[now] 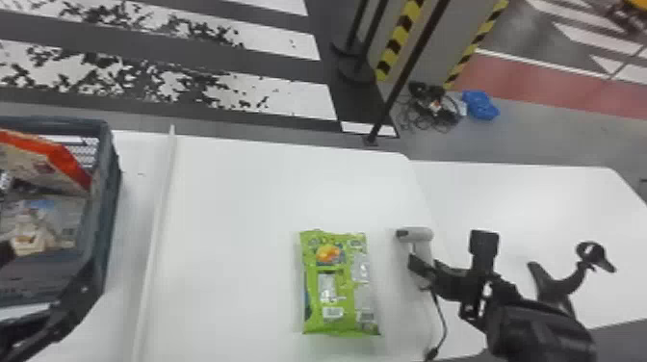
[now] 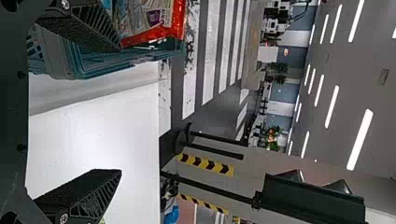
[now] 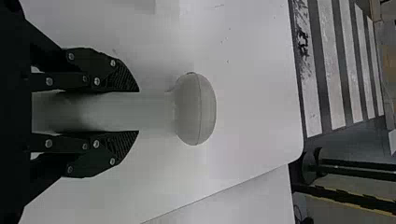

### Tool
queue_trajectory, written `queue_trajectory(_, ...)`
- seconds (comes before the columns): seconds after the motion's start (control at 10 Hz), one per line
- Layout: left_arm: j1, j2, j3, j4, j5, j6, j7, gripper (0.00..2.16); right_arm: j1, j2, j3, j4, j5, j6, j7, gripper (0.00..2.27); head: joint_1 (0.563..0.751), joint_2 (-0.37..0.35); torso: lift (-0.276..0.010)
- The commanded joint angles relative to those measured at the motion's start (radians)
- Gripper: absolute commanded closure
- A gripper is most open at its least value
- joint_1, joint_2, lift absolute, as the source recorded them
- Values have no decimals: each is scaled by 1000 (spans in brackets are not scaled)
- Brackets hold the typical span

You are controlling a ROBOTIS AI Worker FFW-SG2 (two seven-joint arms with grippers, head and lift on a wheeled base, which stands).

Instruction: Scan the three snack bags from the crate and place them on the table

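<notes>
Green snack bag (image 1: 342,289): lay flat on the white table (image 1: 231,207), near the scanner (image 1: 419,234).
Red-edged bag (image 1: 36,159): leaned inside the crate (image 1: 109,159), a pale bag (image 1: 62,216) near it.
Left gripper (image 1: 47,262): at crate; fingers spread wide, nothing between.
Right gripper (image 1: 418,265): fingers closed on scanner handle.

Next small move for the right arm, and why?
I'd probably bring the scanner over the green bag, aimed at what looks like its barcode. The right gripper is closed on the handle, the bag lies flat on the table just left of the scanner, and that label faces up. Can't tell whether it's already scanned.
</notes>
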Motion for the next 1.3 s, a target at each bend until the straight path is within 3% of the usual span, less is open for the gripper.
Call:
queue_trajectory(0.0, 0, 1, -1, -2, 0, 0, -2, 76, 4, -5, -1, -7, -2, 6, 0, 812, 695, -350, -36)
queue_trajectory(0.1, -1, 0, -1, -2, 0, 0, -3, 76, 10, -5, -7, -21, -3, 16, 0, 228, 695, -350, -36)
queue_trajectory(0.2, -3, 1, -9, -2, -5, 0, -3, 76, 28, -5, -18, -59, -6, 12, 2, 6, 695, -350, -36)
queue_trajectory(0.3, -5, 1, -12, -3, -12, 0, -2, 76, 64, -5, -41, -128, -22, 22, 2, 9, 695, -350, -36)
queue_trajectory(0.4, -8, 1, -12, -2, -12, 0, -2, 76, 94, -5, -71, -231, -23, 120, 56, 49, 695, -350, -36)
queue_trajectory(0.5, -9, 1, -12, -2, -12, 0, -2, 76, 102, -7, -123, -323, -46, 292, 172, 66, 695, -350, -36)
queue_trajectory(0.7, -12, 1, -14, -2, -12, 0, -2, 76, 108, -24, -157, -440, -111, 546, 304, 87, 695, -350, -36)
queue_trajectory(0.9, -11, 0, -14, -2, -12, 0, -2, 76, 91, -45, -110, -464, -134, 684, 378, 90, 695, -350, -36)
queue_trajectory(1.2, 2, 0, -15, -9, -12, 0, 3, 76, 61, -37, 27, -381, -92, 595, 381, 90, 695, -313, -36)
